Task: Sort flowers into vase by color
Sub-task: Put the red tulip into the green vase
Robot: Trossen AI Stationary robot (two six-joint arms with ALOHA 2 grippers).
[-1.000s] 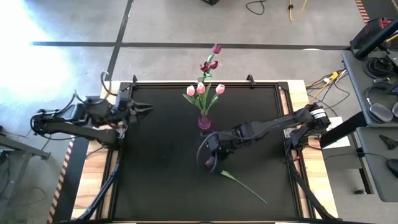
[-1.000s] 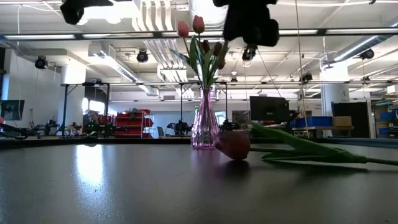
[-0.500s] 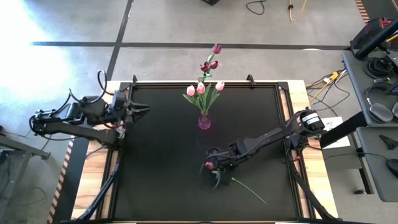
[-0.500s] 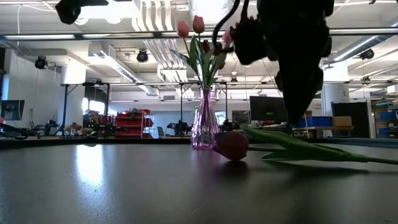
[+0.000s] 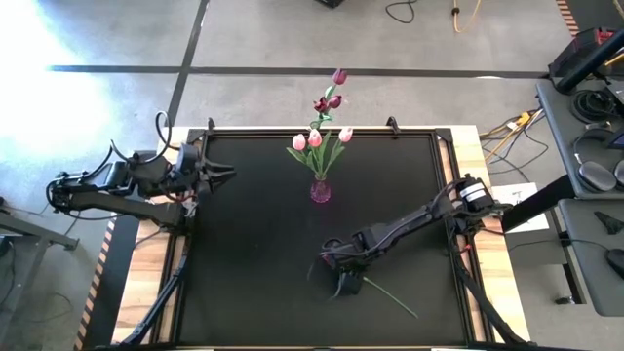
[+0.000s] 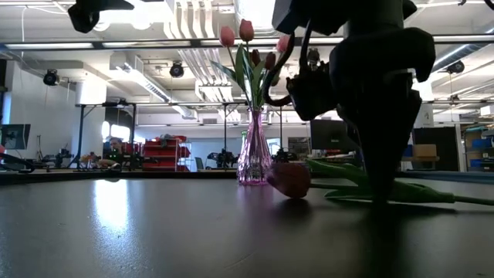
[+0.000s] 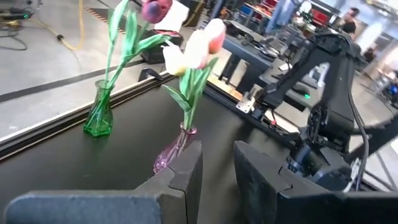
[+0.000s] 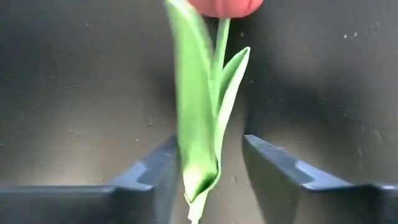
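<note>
Low over the table [image 5: 244,244], just below frame center in the high view, the right gripper [image 5: 343,278] has its jaws spread, straddling the leaves of the lying maroon tulip [image 8: 208,93] without clamping. Above stands the pink vase [image 5: 320,190] holding pale tulips, with the green vase [image 7: 99,112] behind it. Stem runs diagonally toward lower right, head toward the vase; the left gripper [image 5: 222,174], jaws slightly parted, waits at the upper-left table edge.

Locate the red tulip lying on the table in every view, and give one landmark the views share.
High view: the lying tulip is front of centre, partly under the right gripper, its head hidden.
Low view: right of centre, head beside the pink vase, stem trailing right.
Left wrist view: not visible.
Right wrist view: centre, stem and leaves between the open jaws.
Shared landmark: the pink vase, seen in the high, low and left wrist views.
</note>
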